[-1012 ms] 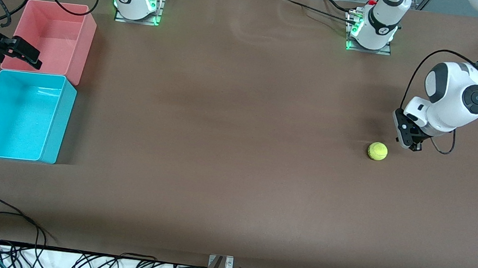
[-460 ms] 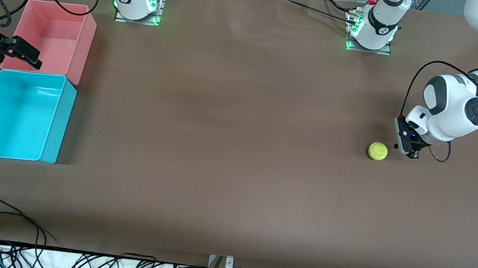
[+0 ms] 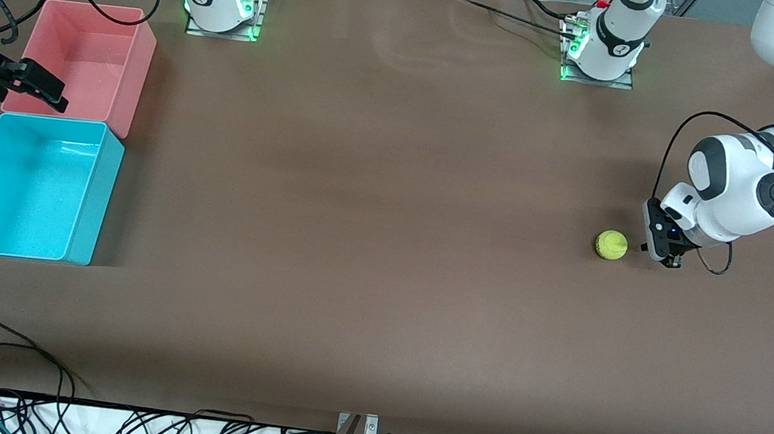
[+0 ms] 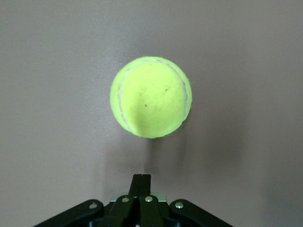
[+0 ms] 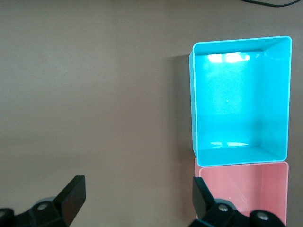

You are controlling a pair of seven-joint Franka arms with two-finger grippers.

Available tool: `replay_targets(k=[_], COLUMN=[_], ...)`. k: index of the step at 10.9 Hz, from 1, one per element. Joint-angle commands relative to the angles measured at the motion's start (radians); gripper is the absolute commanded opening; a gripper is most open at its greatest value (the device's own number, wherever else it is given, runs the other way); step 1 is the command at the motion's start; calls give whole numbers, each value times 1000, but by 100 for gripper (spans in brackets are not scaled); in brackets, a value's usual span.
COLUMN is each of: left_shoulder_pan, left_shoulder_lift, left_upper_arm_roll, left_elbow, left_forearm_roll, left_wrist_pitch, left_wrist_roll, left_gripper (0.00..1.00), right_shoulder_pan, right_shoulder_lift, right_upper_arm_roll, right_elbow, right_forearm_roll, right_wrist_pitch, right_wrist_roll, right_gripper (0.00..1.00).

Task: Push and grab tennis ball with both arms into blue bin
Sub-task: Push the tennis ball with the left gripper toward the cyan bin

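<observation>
Right claw [image 5: 134, 198] near empty blue bin [image 5: 284, 99]

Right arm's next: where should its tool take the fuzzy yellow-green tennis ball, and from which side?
Probably from straight above, fingers closing across the widest middle of the fuzzy yellow-green tennis ball. It is round, so any pair of facing sides would serve, and it sits alone on the brown table with nothing crowding it. The shut left tool sits just beside it toward the left arm's end. The open right tool waits by the bins.
</observation>
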Motion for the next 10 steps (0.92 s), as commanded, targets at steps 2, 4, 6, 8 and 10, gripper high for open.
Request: replay_targets(k=[2, 4, 6, 8, 10], left_shoulder_pan=[-9, -10, -12, -27, -49], left_shoulder_lift=[34, 42, 48, 56, 57], left_upper_arm_roll=[-2, -2, -5, -7, -7], left_elbow=[26, 26, 26, 24, 24], left_forearm_roll=[-44, -45, -47, -71, -102], left_wrist_pitch=[-2, -2, -2, -1, 1], left_wrist_roll=[40, 39, 34, 34, 31], left_gripper=[0, 0, 0, 0, 0], right_shoulder_pan=[2, 4, 2, 4, 2], right_shoulder_lift=[5, 3, 3, 3, 3], right_upper_arm_roll=[-3, -3, -3, -1, -1], right_elbow=[24, 23, 24, 24, 23], right_forearm_roll=[4, 4, 4, 6, 6], right_wrist_pitch=[-23, -24, -23, -24, -23], right_wrist_roll=[-9, -7, -7, -4, -4], right_gripper=[100, 100, 100, 100, 100])
